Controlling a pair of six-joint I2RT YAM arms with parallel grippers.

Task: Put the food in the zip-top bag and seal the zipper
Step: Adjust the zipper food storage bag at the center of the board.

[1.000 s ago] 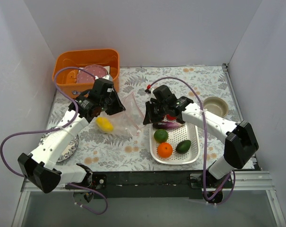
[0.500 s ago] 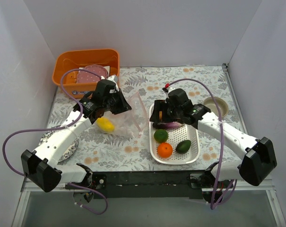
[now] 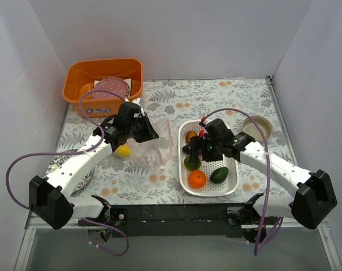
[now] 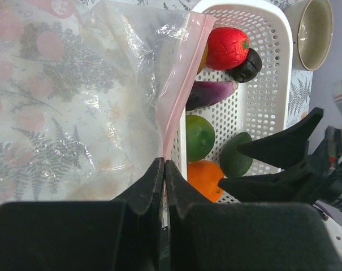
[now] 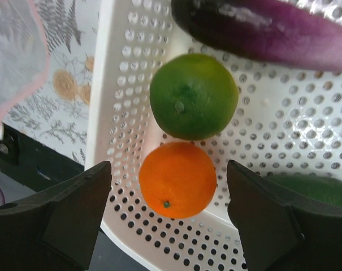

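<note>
The clear zip-top bag (image 3: 151, 148) lies left of the white basket (image 3: 234, 182), with a yellow mango (image 3: 122, 150) in it. My left gripper (image 4: 164, 164) is shut on the bag's edge at its pink zipper (image 4: 179, 96) and holds it up. The basket holds an orange (image 5: 177, 179), a lime (image 5: 193, 96), an eggplant (image 5: 261, 34), an avocado (image 3: 219, 175), a red apple (image 4: 227, 47) and a dark brown piece (image 4: 247, 65). My right gripper (image 5: 168, 166) hangs open just above the orange, one finger on each side of it, touching nothing.
An orange bin (image 3: 103, 69) with a pink speckled plate (image 3: 111, 87) stands at the back left. A beige bowl (image 3: 257, 127) sits right of the basket. Another plate (image 3: 66, 169) lies under my left arm. The table's black front edge is just in front of the basket.
My right gripper has swung from beside the bag's mouth to over the basket's near half and has opened wide. My left gripper has shifted the bag's mouth slightly right and nearer.
</note>
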